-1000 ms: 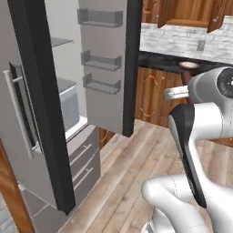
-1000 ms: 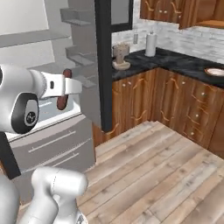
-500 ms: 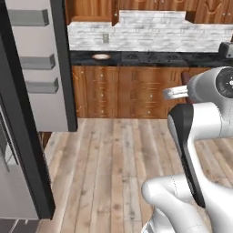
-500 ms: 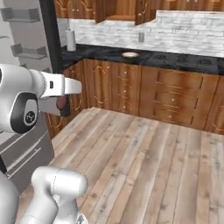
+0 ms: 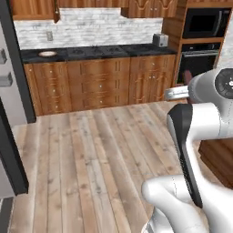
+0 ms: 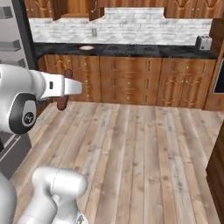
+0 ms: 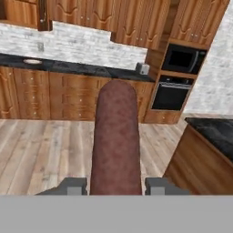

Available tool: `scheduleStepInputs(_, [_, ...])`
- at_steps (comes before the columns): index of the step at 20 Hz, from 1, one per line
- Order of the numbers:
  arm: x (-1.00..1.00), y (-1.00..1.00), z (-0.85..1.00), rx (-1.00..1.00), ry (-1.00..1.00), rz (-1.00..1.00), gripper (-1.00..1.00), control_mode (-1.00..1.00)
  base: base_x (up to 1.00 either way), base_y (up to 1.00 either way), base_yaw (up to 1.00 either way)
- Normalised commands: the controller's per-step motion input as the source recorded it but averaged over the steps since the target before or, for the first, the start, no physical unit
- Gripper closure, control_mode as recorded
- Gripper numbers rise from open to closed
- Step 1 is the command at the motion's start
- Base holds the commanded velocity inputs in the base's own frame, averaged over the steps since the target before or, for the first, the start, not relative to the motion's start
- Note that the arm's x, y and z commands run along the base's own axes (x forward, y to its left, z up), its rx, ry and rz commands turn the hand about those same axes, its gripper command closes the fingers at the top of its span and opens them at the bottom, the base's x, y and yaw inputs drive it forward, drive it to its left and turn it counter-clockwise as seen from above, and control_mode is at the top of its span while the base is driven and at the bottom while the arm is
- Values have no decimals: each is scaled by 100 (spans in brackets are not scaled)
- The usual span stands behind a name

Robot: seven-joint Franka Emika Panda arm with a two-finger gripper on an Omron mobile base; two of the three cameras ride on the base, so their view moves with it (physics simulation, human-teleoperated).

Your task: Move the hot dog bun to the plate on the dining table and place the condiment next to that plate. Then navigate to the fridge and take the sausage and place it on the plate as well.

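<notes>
My gripper (image 7: 116, 184) is shut on the sausage (image 7: 116, 136), a dark reddish-brown cylinder that stands up between the two fingertips (image 7: 73, 184). In the right base view the sausage (image 6: 61, 103) crosses the gripper (image 6: 70, 87) upright, high above the wooden floor. In the left base view only the sausage's tip (image 5: 187, 76) pokes up behind the gripper (image 5: 178, 93). A corner of the dining table (image 7: 214, 129), black marble over wood, enters at the right of the hand view. The fridge's open door (image 5: 8, 95) lies at the far left. The plate, bun and condiment are out of view.
A black counter over wooden cabinets (image 5: 98, 51) runs along the back wall, with a white plate (image 5: 47, 53) and a toaster (image 5: 159, 40) on it. A built-in oven and microwave (image 7: 181, 59) stand at its right end. Open wooden floor (image 6: 140, 144) lies between.
The whole picture has swung: the base has turned away from the fridge, which slid off to the left, and the back counter and oven came into view. The sausage stays held.
</notes>
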Motion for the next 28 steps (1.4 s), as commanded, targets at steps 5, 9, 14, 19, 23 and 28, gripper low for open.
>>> scheduleStepInputs(5, [0, 0, 0, 0, 0, 0, 100, 100, -92, -90, -21])
scheduleStepInputs(9, [0, 0, 0, 0, 0, 0, 100, 100, -71, -100, -16])
scheduleStepInputs(14, [0, 0, 0, 0, 0, 0, 100, 100, -62, -100, -15])
scheduleStepInputs(19, [0, 0, 0, 0, 0, 0, 100, 100, -48, -100, -13])
scheduleStepInputs(23, [0, 0, 0, 0, 0, 0, 100, 100, -41, -100, -9])
scheduleStepInputs(28, [0, 0, 0, 0, 0, 0, 100, 100, -28, -100, -7])
